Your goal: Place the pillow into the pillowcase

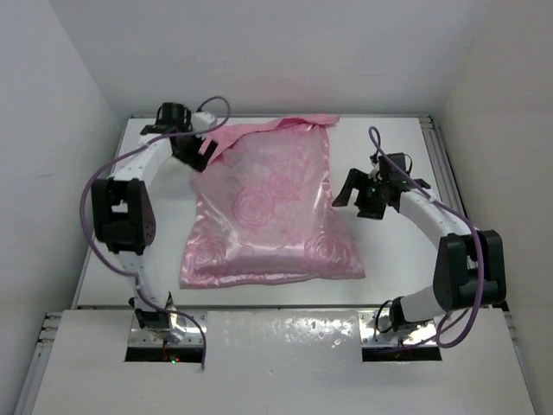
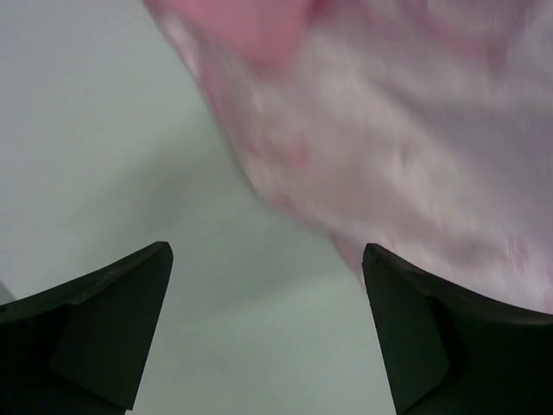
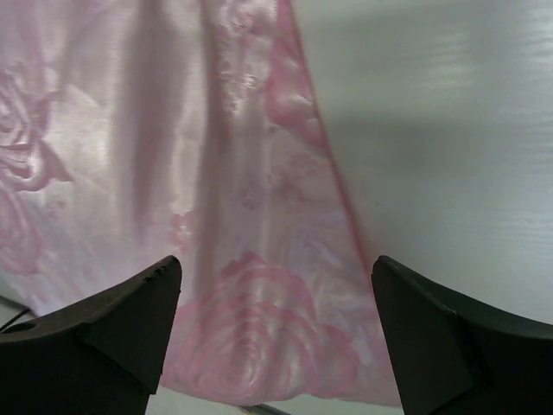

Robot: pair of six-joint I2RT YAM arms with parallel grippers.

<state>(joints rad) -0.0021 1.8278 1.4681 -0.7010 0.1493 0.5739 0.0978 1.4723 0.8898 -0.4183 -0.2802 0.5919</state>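
Closest to us in each wrist view are 2 dark fingers standing wide apart with nothing pinched between them, so both the left gripper [image 2: 266,251] and the right gripper [image 3: 276,264] have their jaws spread. From above, the left arm climbs from its base at the near edge, bends at a bulky elbow by the table's [image 1: 389,251] left side, and stretches its forearm away to the far-left corner. There the left gripper [image 1: 200,156] points down at the crumpled far end of the pillowcase [image 1: 268,216]; we cannot tell whether it touches the cloth. The right arm folds at an elbow low on the right and reaches inward, with the right gripper [image 1: 359,197] hanging just beside the case's right edge, apart from it. The pink satin lies flat in the middle of the table between the 2 arms, looking plump and padded. We cannot see the pillow itself.
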